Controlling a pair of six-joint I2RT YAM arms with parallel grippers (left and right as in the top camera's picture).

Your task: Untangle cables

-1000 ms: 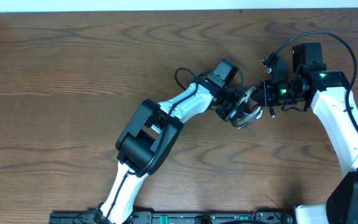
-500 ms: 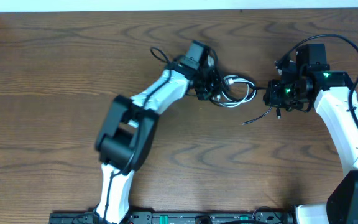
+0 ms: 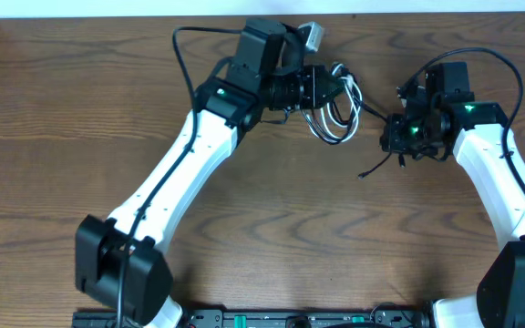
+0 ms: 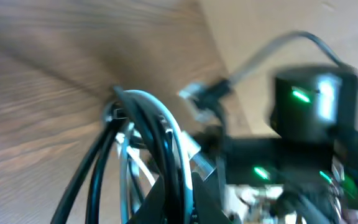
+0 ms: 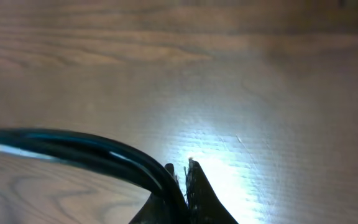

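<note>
**A:** A brown wooden bench [image 3: 62, 137] seen from above. What are the fingers doing?

**B:** The left fingers [image 3: 324, 89] pinch the white cable [image 3: 358, 109] where it loops with the black cable [image 5: 73, 144], near the bench's far edge. The right fingers [image 3: 395, 138] are pressed together on the black cable. Its loose end hangs above the bench.

**A:** How far along?

**B:** Partway, I judge. One black end is drawn out, but the loops are still wound together.

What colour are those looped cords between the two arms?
One white cord and one black cord; the overhead view shows them best.
</note>
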